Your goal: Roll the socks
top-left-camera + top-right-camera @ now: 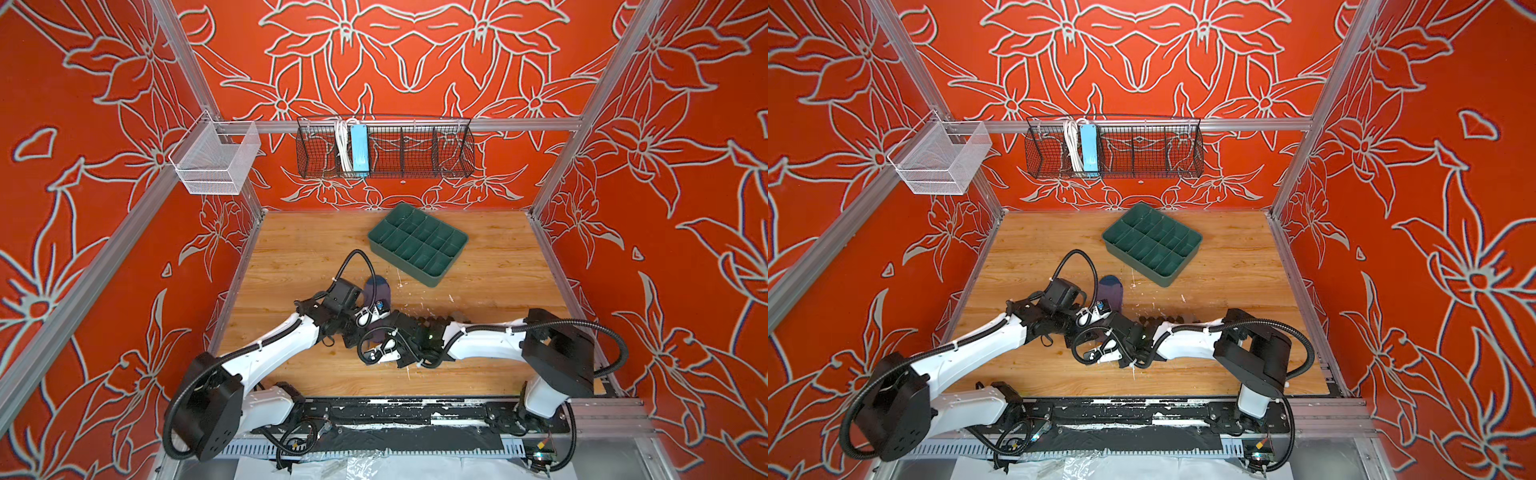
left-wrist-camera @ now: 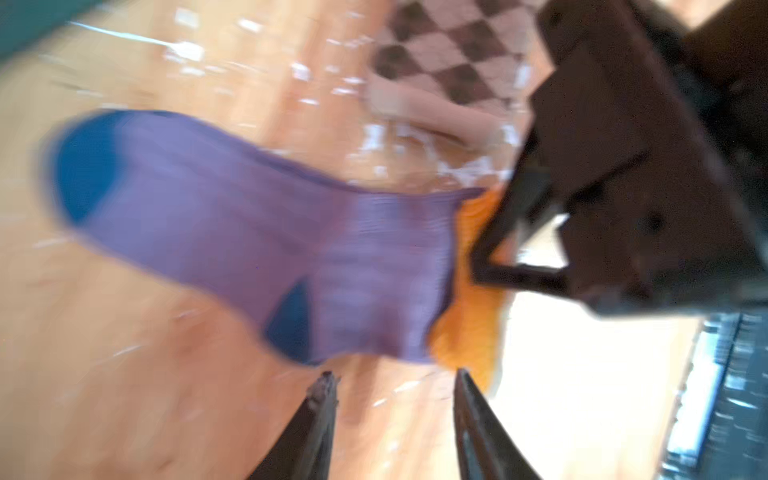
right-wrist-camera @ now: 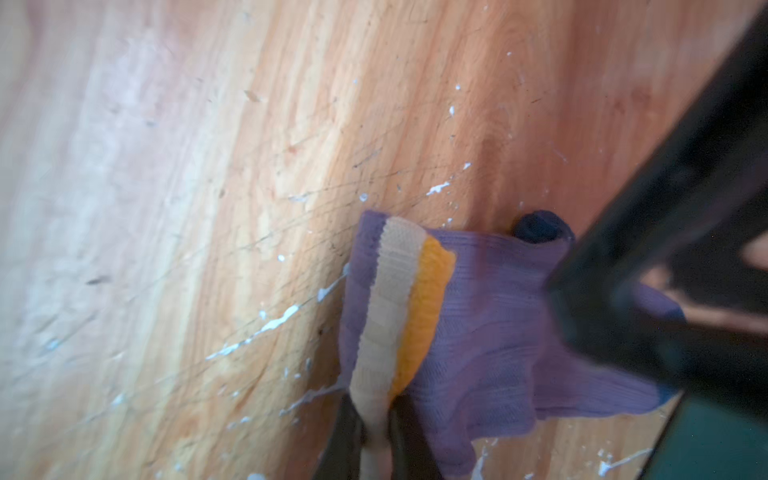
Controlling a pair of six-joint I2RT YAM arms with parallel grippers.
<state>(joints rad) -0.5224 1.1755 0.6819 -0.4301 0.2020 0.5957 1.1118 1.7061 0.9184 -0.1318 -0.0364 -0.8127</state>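
In both top views the two arms meet near the middle of the wooden surface. The purple sock lies just past them, its blue toe pointing to about 12 o'clock, and its lower part is hidden by the arms. A strip of the checked sock shows at about 3 o'clock from it, along the right arm. A green divided tray sits further back at roughly 1 o'clock, apart from the socks. A black wire basket and a white mesh basket hang on the rails.

The left wrist view is blurred. The left fingers stand apart with nothing between them, just short of the purple sock's orange-yellow cuff. The checked sock lies beyond it on the surface, and the other arm's dark fingers touch the cuff edge.

In the right wrist view the right fingers are clamped on the beige ribbed band of the purple sock's cuff, next to its orange-yellow band.
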